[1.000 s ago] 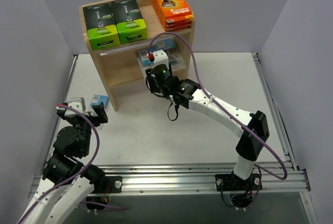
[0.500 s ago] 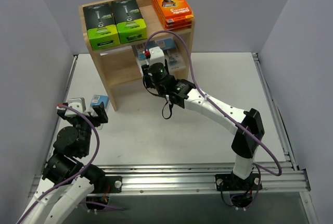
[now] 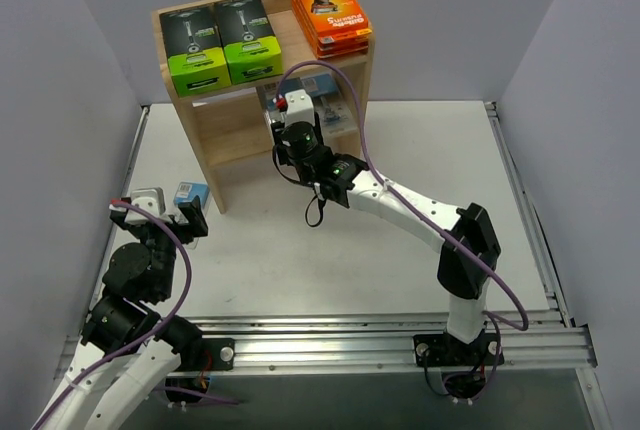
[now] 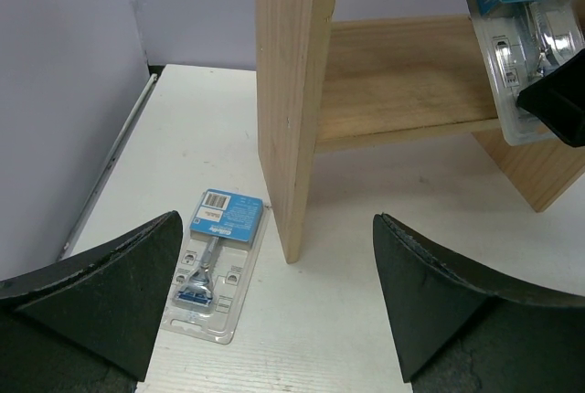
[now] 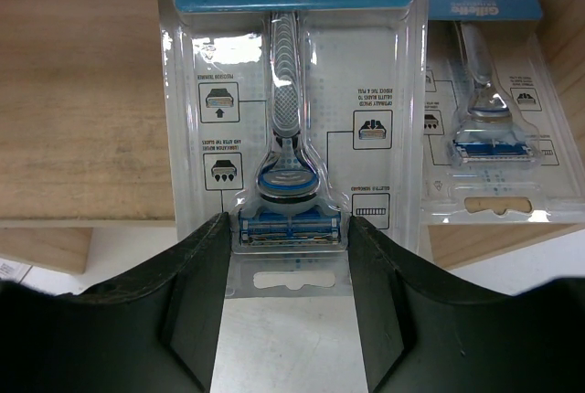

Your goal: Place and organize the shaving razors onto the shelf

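Grasping a blister pack (image 5: 291,91) at the shelf's (image 3: 212,150) middle-tier front edge, right gripper (image 5: 288,256) clenched, left gripper (image 4: 276,256) released near a second pack (image 4: 215,260) beside the shelf's left panel.

Lighting: bright, even, diffuse overhead. Shadows: soft, faint, on white counter (image 3: 440,150) beneath shelf (image 3: 210,150). Glare: mild sheen on clear blister pack (image 5: 292,91). Focus: sharp throughout.
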Robot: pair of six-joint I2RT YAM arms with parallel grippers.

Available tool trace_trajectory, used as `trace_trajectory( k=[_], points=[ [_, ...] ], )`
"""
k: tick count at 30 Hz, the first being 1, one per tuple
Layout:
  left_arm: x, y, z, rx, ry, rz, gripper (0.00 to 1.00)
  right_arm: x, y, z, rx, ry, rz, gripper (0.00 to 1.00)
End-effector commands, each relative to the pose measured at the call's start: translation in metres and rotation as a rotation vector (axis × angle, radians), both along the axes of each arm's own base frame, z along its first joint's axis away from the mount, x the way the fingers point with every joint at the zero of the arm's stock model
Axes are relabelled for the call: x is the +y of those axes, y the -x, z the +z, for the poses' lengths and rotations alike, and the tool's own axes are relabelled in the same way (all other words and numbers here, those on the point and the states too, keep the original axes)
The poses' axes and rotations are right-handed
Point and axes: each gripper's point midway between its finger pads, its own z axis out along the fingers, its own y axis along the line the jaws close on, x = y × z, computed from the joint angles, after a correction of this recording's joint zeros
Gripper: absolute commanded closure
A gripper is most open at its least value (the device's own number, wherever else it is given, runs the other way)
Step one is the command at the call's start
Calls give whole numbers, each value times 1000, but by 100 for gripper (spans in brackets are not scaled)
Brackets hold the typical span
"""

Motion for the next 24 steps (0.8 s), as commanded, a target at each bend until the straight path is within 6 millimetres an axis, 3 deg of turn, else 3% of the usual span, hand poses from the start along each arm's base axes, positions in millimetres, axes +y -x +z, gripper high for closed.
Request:
trace_trajectory(
  k=[1,16,24],
  points=[
    [-2,0,11,-44,16,-9,6,-6,-14,19,-74,-46,-52,100],
    [-1,-1,10,-43,10,-2,6,-1,-27,3,-72,-23,-36,100],
    [-2,-2,8,-38,5,-5,6,-2,-32,-2,-73,-24,-45,92]
  ],
)
